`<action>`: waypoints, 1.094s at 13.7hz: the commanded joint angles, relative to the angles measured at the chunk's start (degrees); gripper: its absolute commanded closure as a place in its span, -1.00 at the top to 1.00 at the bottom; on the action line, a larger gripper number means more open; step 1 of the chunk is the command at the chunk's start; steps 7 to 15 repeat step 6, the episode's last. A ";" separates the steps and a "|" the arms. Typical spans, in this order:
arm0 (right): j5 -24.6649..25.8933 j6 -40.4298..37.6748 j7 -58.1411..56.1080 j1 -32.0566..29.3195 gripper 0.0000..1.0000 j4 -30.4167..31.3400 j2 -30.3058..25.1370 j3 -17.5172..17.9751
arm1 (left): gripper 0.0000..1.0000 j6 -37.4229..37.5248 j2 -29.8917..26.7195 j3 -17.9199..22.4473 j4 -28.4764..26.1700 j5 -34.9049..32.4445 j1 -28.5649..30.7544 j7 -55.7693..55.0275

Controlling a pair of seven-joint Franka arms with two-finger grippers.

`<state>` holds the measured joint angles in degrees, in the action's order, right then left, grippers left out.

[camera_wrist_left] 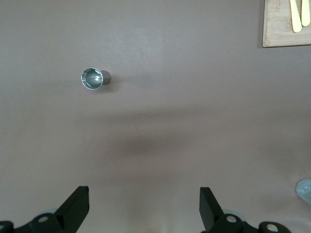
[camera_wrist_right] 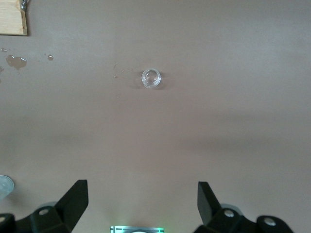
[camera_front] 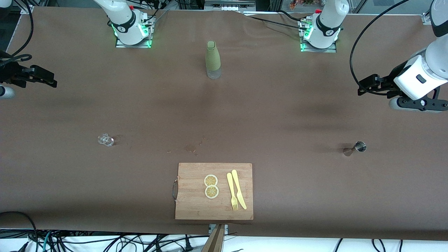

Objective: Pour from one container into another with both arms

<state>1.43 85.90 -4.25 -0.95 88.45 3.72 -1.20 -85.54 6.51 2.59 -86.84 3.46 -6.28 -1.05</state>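
Risk is tipping: the jigger (camera_wrist_left: 92, 78) stands ahead of the wide-open left gripper (camera_wrist_left: 144, 206), the glass cup (camera_wrist_right: 151, 77) ahead of the wide-open right gripper (camera_wrist_right: 142, 201). Both are tiny, so an off-centre finger may knock them over.

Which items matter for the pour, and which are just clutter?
For the pour: steel jigger; glass cup; left gripper and right gripper, both open, raised.

Clutter: green bottle; cutting board; lemon slices; fork; knife.

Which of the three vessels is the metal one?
The steel jigger, toward the left arm's end of the table; the glass cup is clear, the bottle olive-green.
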 commanded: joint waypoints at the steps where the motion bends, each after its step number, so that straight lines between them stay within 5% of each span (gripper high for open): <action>1: 1.29 -0.29 0.56 0.07 1.00 -1.96 0.40 -0.21 | 1.00 -0.15 -1.24 -0.92 -0.88 -1.00 1.35 -0.27; 15: 1.38 -0.29 0.83 0.16 1.00 -2.23 0.67 -0.12 | 1.00 -0.24 -1.15 -0.92 -0.79 -1.00 1.36 -0.53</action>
